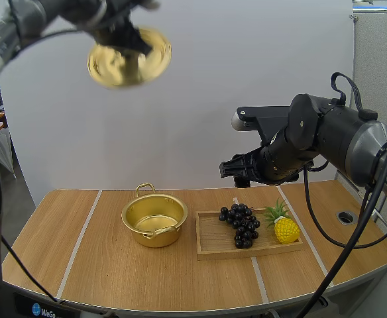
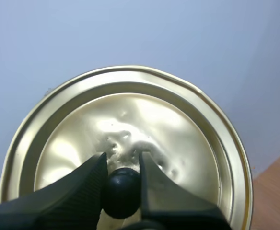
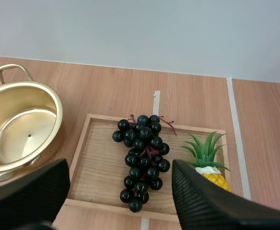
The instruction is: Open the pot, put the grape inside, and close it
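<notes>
Left gripper (image 2: 122, 160) is clamping the knob (image 2: 122, 190) of the lid (image 2: 130, 115) high at far left, while the right gripper (image 3: 120, 167), fingers apart, is hovering above the grapes (image 3: 142, 155) lying on the tray (image 3: 99, 163) right of the open pot (image 3: 22, 129); a "WeGo" label (image 1: 46, 310) is showing near left.

In the upper left of the frame, the left end effector (image 1: 131, 34) holds the golden lid (image 1: 118, 65) high in the air, far above the worktop (image 1: 101, 268). The pot (image 1: 154, 221) stands open on the worktop, left of centre. Just to its right lies a wooden tray (image 1: 210, 249) with a bunch of dark grapes (image 1: 240, 225) and a small pineapple (image 1: 285, 228) beside them. The right end effector (image 1: 236, 171) hangs above the tray, well apart from the grapes.
</notes>
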`<act>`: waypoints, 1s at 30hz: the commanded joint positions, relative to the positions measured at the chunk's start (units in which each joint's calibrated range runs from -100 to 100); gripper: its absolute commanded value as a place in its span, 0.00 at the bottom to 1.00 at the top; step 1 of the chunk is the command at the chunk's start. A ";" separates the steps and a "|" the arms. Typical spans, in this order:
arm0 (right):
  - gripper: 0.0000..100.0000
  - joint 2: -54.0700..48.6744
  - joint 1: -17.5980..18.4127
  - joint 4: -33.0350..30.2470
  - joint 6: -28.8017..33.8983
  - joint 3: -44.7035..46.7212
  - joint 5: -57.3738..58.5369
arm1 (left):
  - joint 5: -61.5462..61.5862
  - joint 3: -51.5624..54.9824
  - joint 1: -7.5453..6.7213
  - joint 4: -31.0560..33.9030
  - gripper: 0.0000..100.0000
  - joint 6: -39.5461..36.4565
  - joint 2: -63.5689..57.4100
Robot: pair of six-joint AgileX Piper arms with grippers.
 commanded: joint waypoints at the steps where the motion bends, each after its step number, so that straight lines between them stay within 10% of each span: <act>1: 1.00 -0.23 -0.23 -0.27 -0.19 -0.52 -0.87 | -2.71 -5.98 -0.09 0.41 0.00 -1.95 -0.40; 30: 1.00 25.72 -0.23 -2.15 0.20 -0.52 -19.42 | -21.34 -17.87 -0.09 1.31 0.00 -2.73 -0.44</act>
